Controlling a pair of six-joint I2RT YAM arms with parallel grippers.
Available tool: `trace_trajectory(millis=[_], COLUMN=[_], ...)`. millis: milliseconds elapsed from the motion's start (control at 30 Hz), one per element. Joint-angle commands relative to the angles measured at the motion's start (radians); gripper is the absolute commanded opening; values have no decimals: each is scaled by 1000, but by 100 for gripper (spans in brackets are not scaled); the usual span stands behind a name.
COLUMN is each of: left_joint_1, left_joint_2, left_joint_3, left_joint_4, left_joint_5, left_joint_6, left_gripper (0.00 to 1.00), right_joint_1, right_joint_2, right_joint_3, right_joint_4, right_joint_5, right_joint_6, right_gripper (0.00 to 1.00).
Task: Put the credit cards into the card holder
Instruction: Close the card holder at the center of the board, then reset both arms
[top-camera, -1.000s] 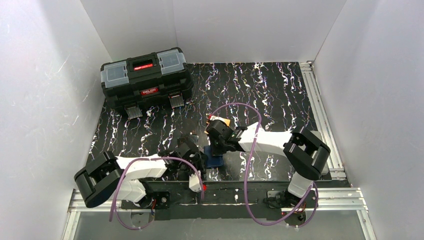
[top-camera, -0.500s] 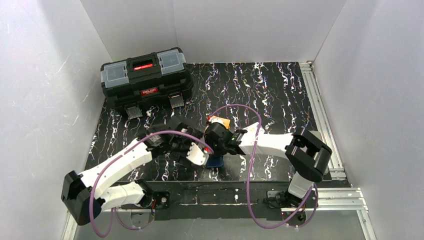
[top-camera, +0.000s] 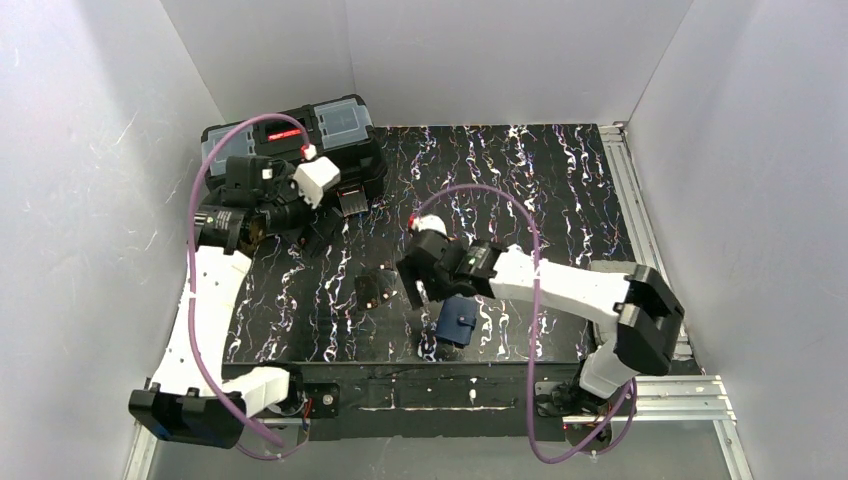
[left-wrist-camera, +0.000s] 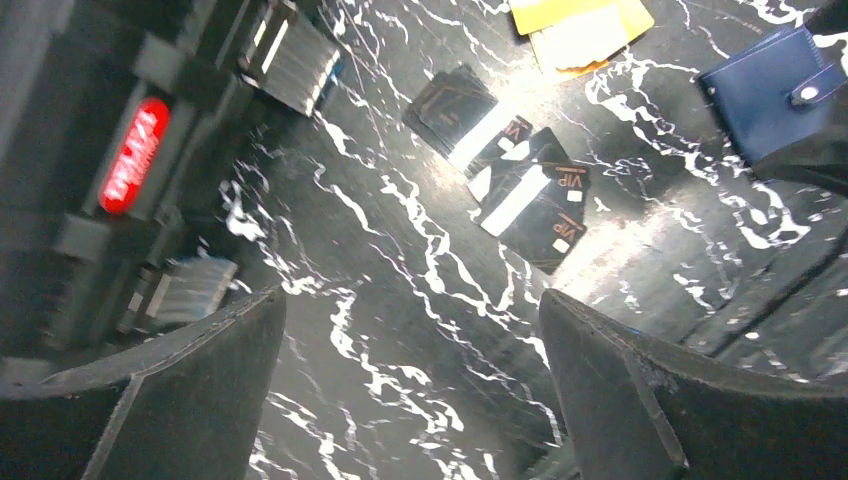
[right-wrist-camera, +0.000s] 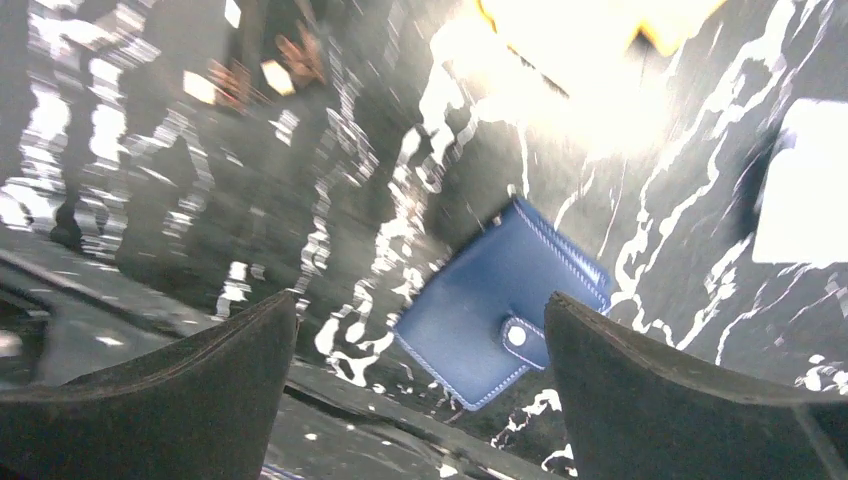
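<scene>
The card holder (top-camera: 458, 322) lies closed on the black marbled table near its front edge. In the right wrist view this navy card holder (right-wrist-camera: 500, 305) shows its snap tab fastened. My right gripper (top-camera: 418, 290) hovers just left of it, open and empty (right-wrist-camera: 420, 300). Orange-yellow credit cards (left-wrist-camera: 580, 25) lie behind the holder and appear as a bright glare (right-wrist-camera: 590, 30) in the right wrist view. In the top view the right arm hides them. My left gripper (top-camera: 312, 232) is raised beside the toolbox, open and empty (left-wrist-camera: 410, 300).
A black toolbox (top-camera: 290, 150) with a red label stands at the back left, close to my left gripper. Dark cards marked VIP (left-wrist-camera: 530, 190) lie on the table (top-camera: 560, 190) left of the right gripper (top-camera: 375, 290). White walls enclose the table.
The left arm swung up and back from the front edge to the toolbox, and its gripper opened. The right gripper opened; the card holder now lies free, slightly further right.
</scene>
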Motion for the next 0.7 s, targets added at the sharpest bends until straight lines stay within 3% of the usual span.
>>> trace_trajectory(millis=[0, 133, 267, 400, 533, 667], left_joint_1=[98, 109, 113, 142, 210, 256], left_joint_2=[13, -3, -41, -50, -46, 58], left_joint_3=[-7, -64, -195, -347, -498, -557], left_joint_4=[-71, -46, 83, 271, 498, 644], left_joint_5=[160, 164, 141, 117, 115, 108], left_joint_6=[-135, -143, -198, -249, -283, -314], left_gripper=[98, 98, 98, 98, 98, 98], right_joint_1=[1, -4, -65, -281, -484, -713], right_joint_2=[-90, -112, -219, -379, -528, -543], right_joint_3=[209, 303, 144, -79, -340, -459], right_joint_4=[-64, -90, 33, 186, 445, 575], right_joint_5=[48, 117, 244, 216, 310, 313], right_joint_6=[-110, -156, -245, -266, -350, -334], right_gripper=[98, 98, 98, 98, 98, 98])
